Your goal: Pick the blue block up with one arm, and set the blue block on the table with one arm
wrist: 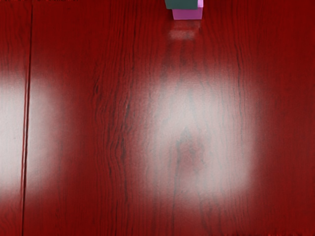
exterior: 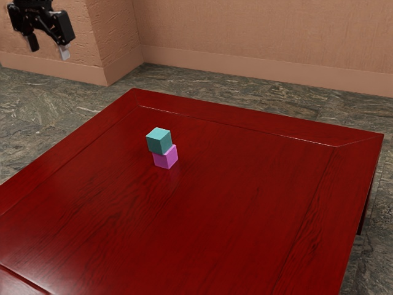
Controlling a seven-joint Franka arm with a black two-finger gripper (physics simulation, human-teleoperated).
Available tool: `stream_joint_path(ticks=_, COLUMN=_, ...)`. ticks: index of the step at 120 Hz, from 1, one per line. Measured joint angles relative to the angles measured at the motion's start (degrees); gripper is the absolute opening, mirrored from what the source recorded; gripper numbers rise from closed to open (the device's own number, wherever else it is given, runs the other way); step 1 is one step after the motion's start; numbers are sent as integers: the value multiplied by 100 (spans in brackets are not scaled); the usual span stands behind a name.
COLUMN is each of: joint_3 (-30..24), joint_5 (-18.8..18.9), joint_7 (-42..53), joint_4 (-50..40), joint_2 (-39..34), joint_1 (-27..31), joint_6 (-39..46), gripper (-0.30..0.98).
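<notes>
My gripper hangs at the exterior view's upper left, high up and well apart from the blocks, its two fingers spread open with nothing between them. A teal-blue block rests on top of a pink block, slightly offset from it. The pink one stands on the red table. In the wrist view the blue block and the pink block are both partly cut off by the frame's edge, with the bare table below my hand.
The table has a raised-looking border with a thin seam inside it. Beyond it lie a grey-green stone floor and a tan wall, whose corner juts out near the gripper in the exterior view.
</notes>
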Motion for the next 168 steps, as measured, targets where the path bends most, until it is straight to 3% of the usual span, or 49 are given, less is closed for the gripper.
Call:
stream_joint_path(ticks=20, joint_3=-64, joint_5=24, joint_7=31, joint_4=-40, joint_2=629, joint_1=-269, joint_6=291, gripper=69)
stream_joint_path(ticks=47, joint_3=-32, joint_5=35, joint_7=49, joint_4=-111, joint_2=2159, joint_1=5, joint_6=1717, gripper=69)
stream_joint_path(ticks=100, joint_3=-164, joint_5=-215, joint_7=-76, joint_4=-346, joint_2=3201, joint_1=-58, joint_6=3440, gripper=69)
stream_joint_path(ticks=148, joint_3=-504, joint_5=-257, joint_7=-111, joint_4=1105, joint_2=4859, joint_1=462, joint_6=4047, gripper=69)
stream_joint_path(ticks=168, joint_3=-625, joint_5=-257, joint_7=-116, joint_4=1248, joint_2=5232, joint_1=595, joint_6=4255, gripper=69)
